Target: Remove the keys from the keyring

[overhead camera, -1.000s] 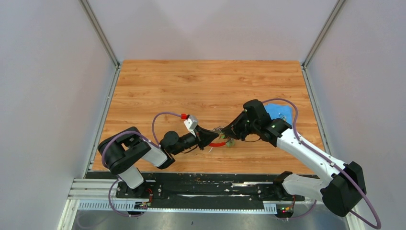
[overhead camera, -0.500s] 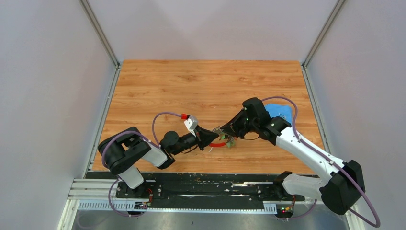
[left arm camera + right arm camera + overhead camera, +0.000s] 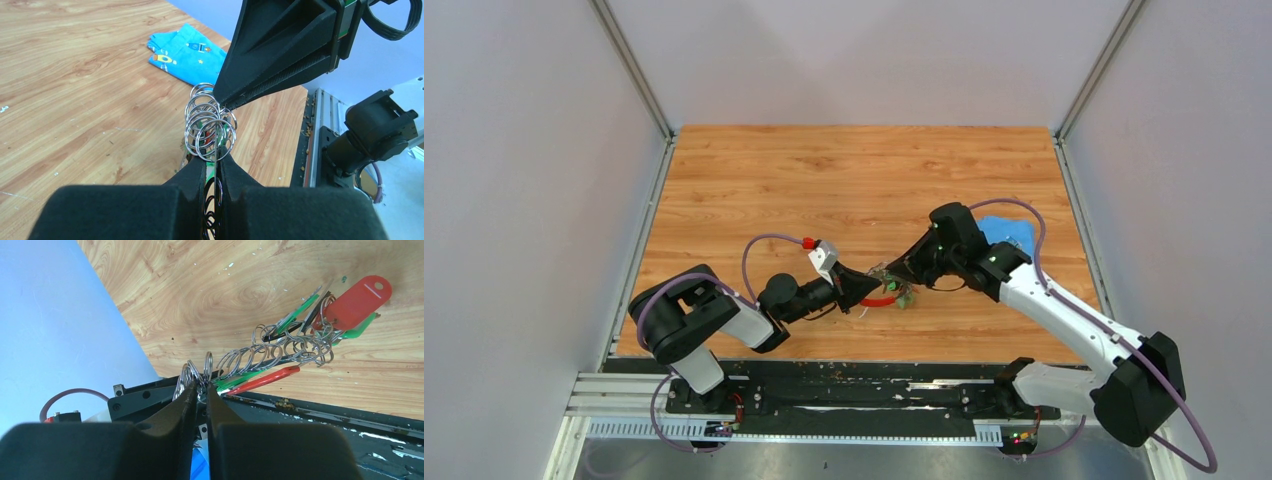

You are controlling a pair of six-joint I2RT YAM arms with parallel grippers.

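**A:** What is everything made of?

**B:** The table (image 3: 75,90) is warm brown wood-grain laminate, smooth, with a few pale specks. A bright blue cloth (image 3: 187,57) with small printed pictures lies folded toward the far right. Both arms end in matte black, wedge-shaped fingers that taper to thin tips.

**A:** And the keyring?

**B:** The keyring (image 3: 210,127) is a run of thin, shiny silver wire loops, each linked through the next like a slack spring. It hangs in the air between the two arms, over the near middle of the table. The keys (image 3: 300,310) hang off it low down by the wood. They are flat silver blades with green plastic heads, next to a broad, rounded red tag (image 3: 357,300) with a hole in it. A long red curved piece (image 3: 265,380) runs alongside. I cannot tell whether the keys rest on the table or hang just above it.

**A:** What are the grippers doing?

**B:** The left gripper (image 3: 212,165) is clamped tight on the loops at its end. The right gripper (image 3: 201,390) has its fingers almost together, closing on the loops right beside the left gripper's tips. Its tips sit right against the top of the bunch.

**A:** Has anything changed from a second ago?

**B:** The right arm has edged slightly toward the left one, and its fingers have drawn closer together. The left arm, the keys and the cloth have stayed where they were.
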